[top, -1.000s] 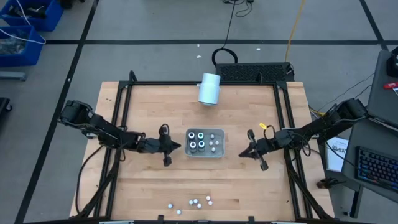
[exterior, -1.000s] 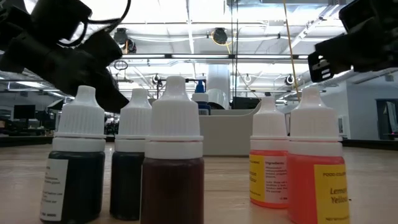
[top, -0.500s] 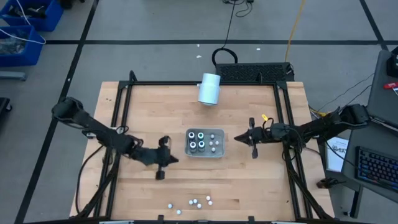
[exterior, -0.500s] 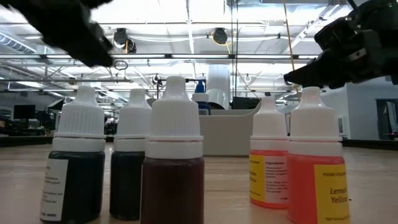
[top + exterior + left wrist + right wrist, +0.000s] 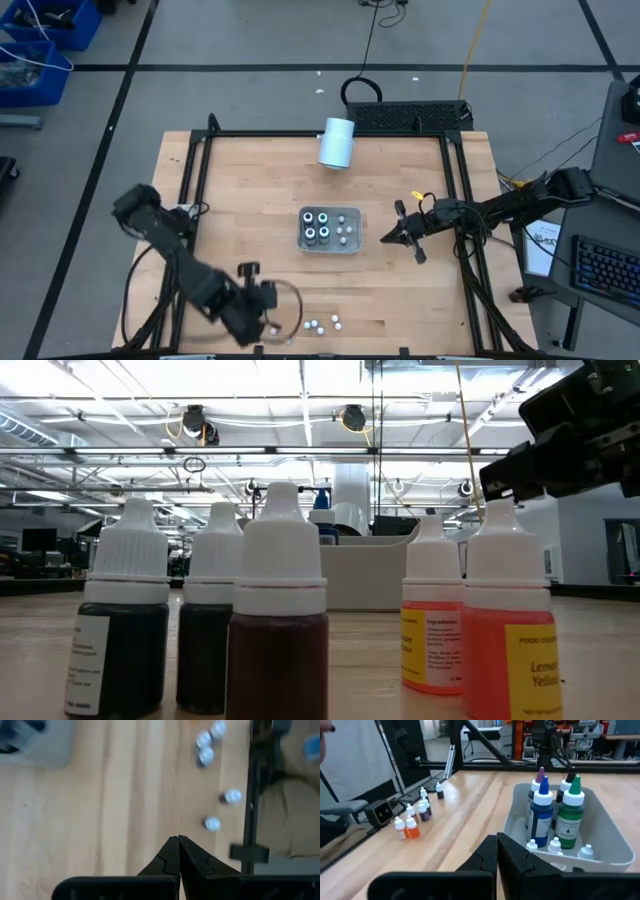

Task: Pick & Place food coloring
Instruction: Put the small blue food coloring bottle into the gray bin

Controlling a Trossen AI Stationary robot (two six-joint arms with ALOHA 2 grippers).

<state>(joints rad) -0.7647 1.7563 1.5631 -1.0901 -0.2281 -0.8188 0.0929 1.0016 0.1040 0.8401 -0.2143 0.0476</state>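
The food coloring is in two groups. Larger bottles (image 5: 315,226) with dark bodies stand upright in the grey tray (image 5: 352,246) at mid-table, next to small white-capped ones (image 5: 555,845). Several small bottles (image 5: 320,325) stand upright on the wood near the table's near edge, and they fill the low view (image 5: 280,620). My left gripper (image 5: 262,320) hangs shut above the wood just left of these loose bottles (image 5: 212,823), pointing steeply down. My right gripper (image 5: 397,237) is shut and level, just right of the tray.
A large white cylinder (image 5: 337,142) lies at the table's far edge. A black frame rail (image 5: 250,795) runs along the near edge beside the loose bottles. Bare wood lies between the tray and the loose bottles.
My left gripper has left the tray's left side and swung toward the table's near edge, rising and tipping from near level to steeply downward. It now hangs over the loose bottles' left end and has left the low view. The bottles have not moved.
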